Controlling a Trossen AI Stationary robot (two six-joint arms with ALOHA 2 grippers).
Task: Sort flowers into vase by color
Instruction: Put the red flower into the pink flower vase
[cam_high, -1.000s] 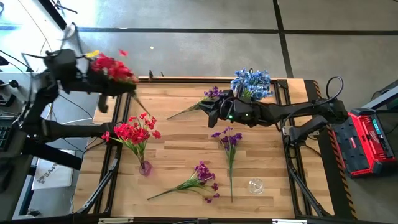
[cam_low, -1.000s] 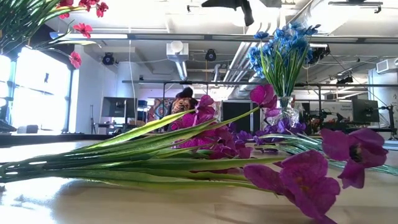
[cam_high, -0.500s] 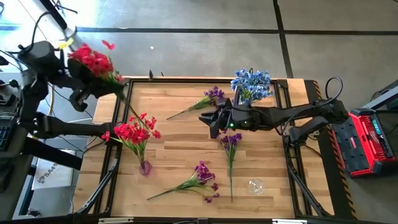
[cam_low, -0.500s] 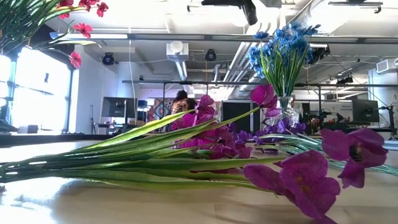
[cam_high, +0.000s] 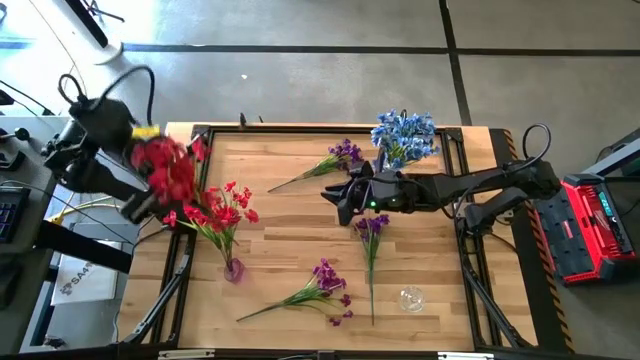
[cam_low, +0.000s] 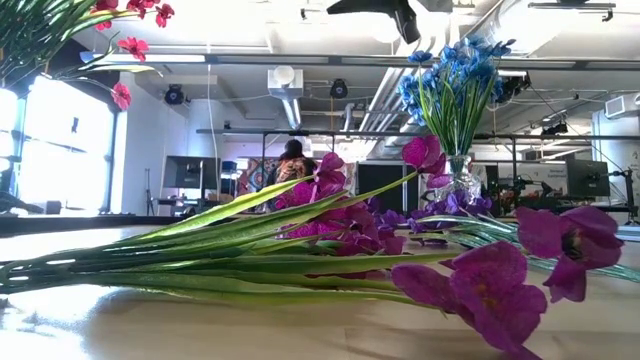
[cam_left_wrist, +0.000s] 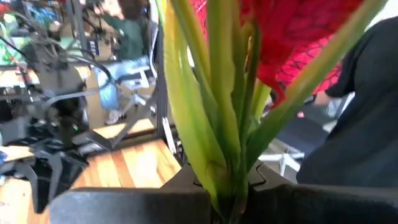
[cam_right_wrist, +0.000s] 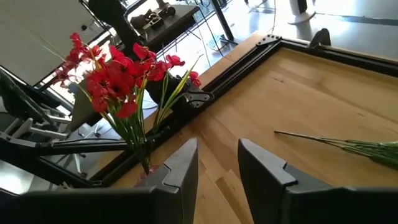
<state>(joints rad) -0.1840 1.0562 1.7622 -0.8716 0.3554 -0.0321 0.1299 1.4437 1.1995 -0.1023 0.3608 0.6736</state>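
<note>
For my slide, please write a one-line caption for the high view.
Left gripper carries a red flower spray near the red vase bouquet; right gripper hovers empty over purple sprays.

Red flower spray (cam_left_wrist: 292, 37) fills frame, its green stems and leaves (cam_left_wrist: 217, 124) pinched in the closed left gripper (cam_left_wrist: 227, 202). Wooden table (cam_left_wrist: 124, 171) beyond. Right arm's dark gripper (cam_left_wrist: 53, 165) far off. Seated person (cam_left_wrist: 127, 37) in background.
</note>
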